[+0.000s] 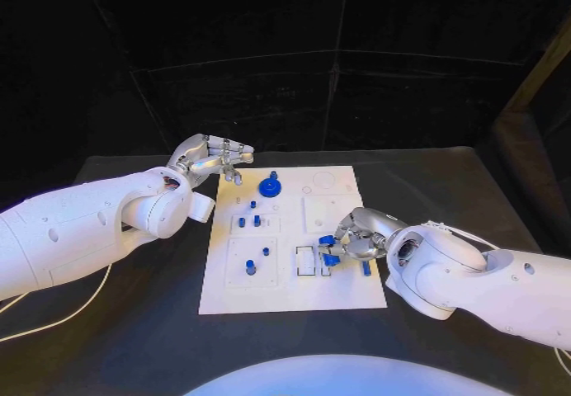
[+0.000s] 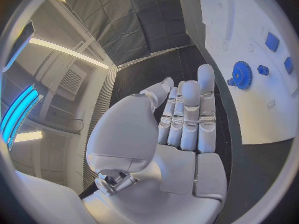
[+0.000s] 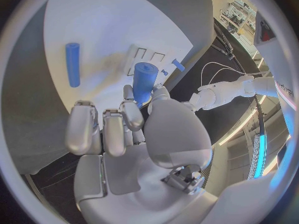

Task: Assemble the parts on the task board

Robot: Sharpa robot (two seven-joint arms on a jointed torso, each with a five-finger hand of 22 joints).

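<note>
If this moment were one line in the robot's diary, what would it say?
right hand: holds blue cylinder over task board | left hand: empty, fingers together, beside board | blue gear: on board

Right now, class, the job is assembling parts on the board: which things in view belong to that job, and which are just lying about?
Belongs to the job:
- white rectangular task board
- blue gear standing on it
- thick blue cylinder, held by the right hand
- thin blue rod lying on the board
- left hand, holding nothing

Just lying about:
- white cable on the black table
</note>
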